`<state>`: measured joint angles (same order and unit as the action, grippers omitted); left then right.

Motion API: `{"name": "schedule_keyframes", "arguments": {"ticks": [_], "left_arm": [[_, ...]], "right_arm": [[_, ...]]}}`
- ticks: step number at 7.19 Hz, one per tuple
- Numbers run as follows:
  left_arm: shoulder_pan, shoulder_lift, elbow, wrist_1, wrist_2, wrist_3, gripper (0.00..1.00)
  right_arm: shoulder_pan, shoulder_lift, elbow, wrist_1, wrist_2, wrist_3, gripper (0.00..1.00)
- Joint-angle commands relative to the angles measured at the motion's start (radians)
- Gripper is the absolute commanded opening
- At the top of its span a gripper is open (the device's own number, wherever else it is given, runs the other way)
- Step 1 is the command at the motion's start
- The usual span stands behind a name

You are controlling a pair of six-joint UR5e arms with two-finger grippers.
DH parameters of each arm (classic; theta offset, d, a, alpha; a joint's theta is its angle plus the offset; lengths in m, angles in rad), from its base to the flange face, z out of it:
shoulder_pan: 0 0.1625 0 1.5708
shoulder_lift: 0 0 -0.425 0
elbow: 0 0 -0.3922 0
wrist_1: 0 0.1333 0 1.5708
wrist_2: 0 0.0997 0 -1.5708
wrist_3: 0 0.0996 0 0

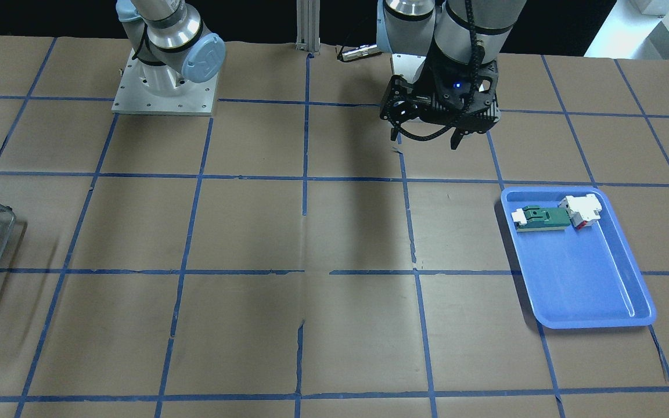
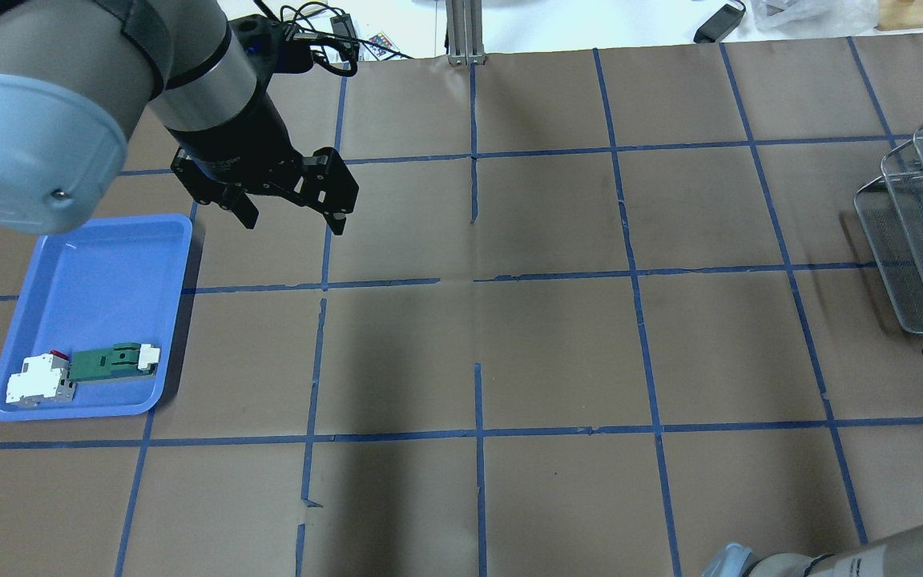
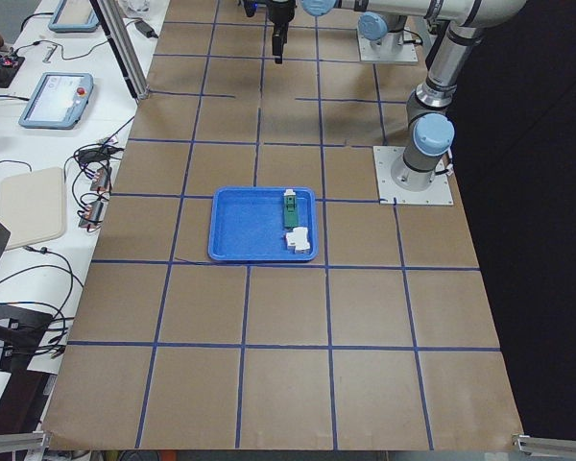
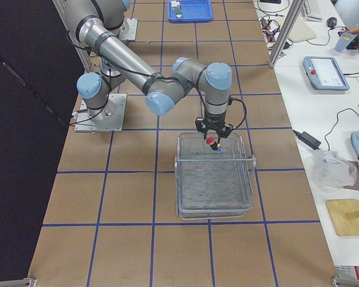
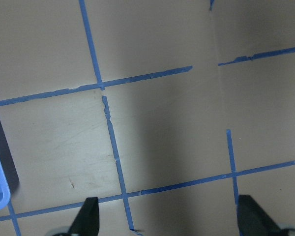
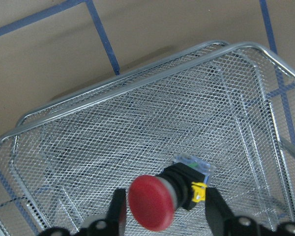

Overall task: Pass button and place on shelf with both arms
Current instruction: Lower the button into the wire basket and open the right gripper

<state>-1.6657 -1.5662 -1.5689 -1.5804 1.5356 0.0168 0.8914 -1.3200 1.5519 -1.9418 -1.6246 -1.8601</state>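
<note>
R pincer [image 6: 164, 216] w/ button [image 6: 157, 200], within shelf [image 6: 137, 115] rims

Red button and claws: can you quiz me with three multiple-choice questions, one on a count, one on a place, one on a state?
1. How many blocks lie in the blue plastic tray? A one; B two; C four.
2. Where is the small red-capped push button? A on the floor; B in the tray; C in the right claw, over the silver wire shelf.
3. The left claw is: A open and empty; B shut on a block; C shut on the button.
Answers: 1 B, a green-and-white block and a white block with red lie there; 2 C, the claw is letting it go; 3 A, nothing sits in its wide gap.
</note>
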Motion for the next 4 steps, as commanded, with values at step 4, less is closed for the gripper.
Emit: {"name": "schedule_keyframes", "arguments": {"ticks": [4], "left_arm": [[0.017,0.002,0.0,0.008,0.0,0.0,1.0]], "right_arm": [[0.244,-0.253,0.053,0.254,-0.009,0.63,1.0]]}}
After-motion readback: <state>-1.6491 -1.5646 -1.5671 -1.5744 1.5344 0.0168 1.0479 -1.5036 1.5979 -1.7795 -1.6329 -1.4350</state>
